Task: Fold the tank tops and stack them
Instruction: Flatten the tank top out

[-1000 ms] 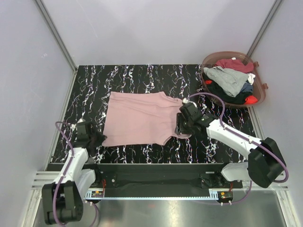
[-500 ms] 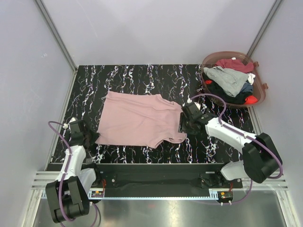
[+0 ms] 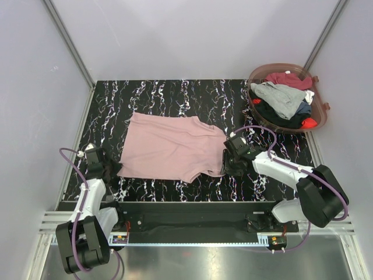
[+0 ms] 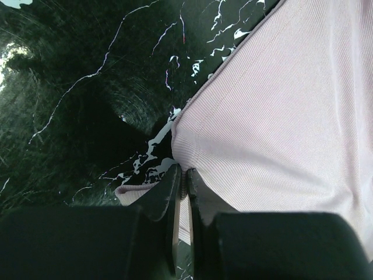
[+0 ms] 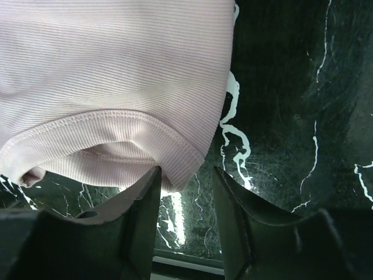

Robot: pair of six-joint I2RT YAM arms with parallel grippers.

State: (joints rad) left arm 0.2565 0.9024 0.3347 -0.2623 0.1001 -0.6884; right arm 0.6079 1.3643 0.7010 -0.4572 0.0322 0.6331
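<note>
While the pink tank top (image 3: 172, 147) lies spread flat and unfolded at the centre of the overhead view, I log the task as barely begun. No fold has been made in it, and I see no stack anywhere on the table (image 3: 175, 93).

The left gripper (image 4: 182, 182), at the lower left of the overhead view, has its jaws pressed together on the garment's near hem corner. The wrist view shows cloth pinched between them.

The right gripper (image 5: 186, 175), at the garment's lower right edge, stands with its jaws apart. A stitched strap edge sits at the mouth of the gap, and I judge that nothing is gripped there.

The other tank tops (image 3: 282, 96), grey, maroon, black and red, lie heaped in the basket (image 3: 323, 114) at the upper right, well apart from the work.

Outstanding, in my judgement: fold this garment, then fetch, fold and stack each of the others. The right-hand hold needs securing before any fold is attempted.
</note>
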